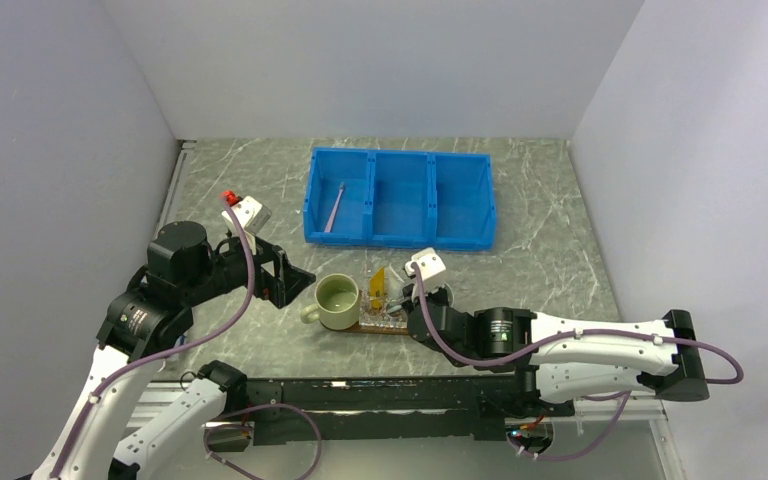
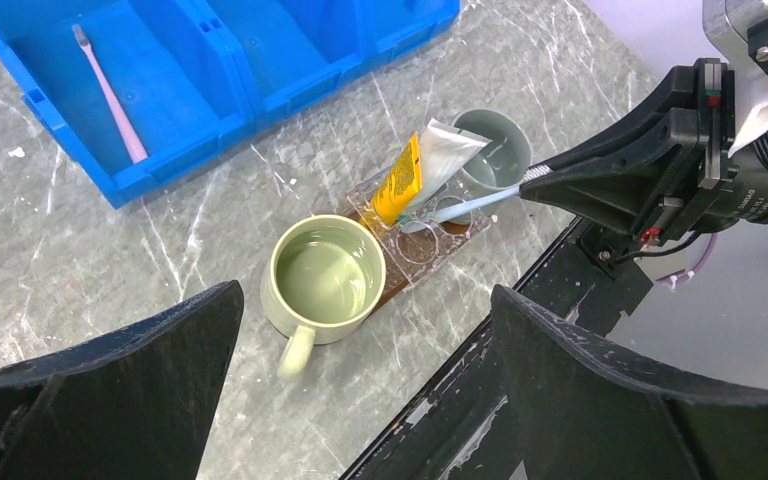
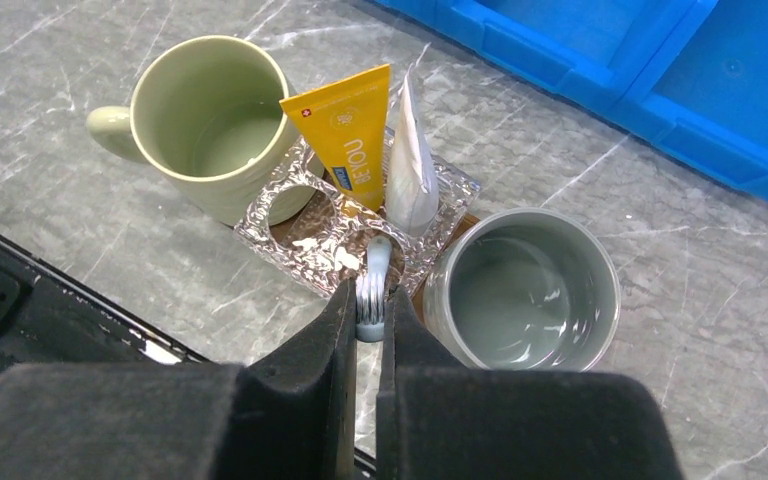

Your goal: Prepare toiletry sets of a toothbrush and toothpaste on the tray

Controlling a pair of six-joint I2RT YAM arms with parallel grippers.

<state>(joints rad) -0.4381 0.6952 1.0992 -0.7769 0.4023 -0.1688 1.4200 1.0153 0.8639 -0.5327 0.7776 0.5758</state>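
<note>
Both tubes, the yellow toothpaste tube (image 3: pixel 350 140) and the white toothpaste tube (image 3: pixel 410 165), stood leaning together in the clear holder (image 3: pixel 305 235) on the brown tray (image 1: pixel 380 331). The right gripper (image 3: pixel 370 300) was clamped tight on the pale toothbrush (image 3: pixel 374 270), whose handle end reached down to the holder's near holes. Whether it was seated in one could not be told. The pink toothbrush (image 2: pixel 110 95) lay in the far blue bin's (image 1: pixel 400 235) left compartment, so by my reading roughly half the job remained. The left gripper (image 1: pixel 282 277) hung spread wide and empty, left of the tray. A green mug (image 3: pixel 210 120) and a grey mug (image 3: pixel 525 285) crowded the holder from left and right, leaving little room.
</note>
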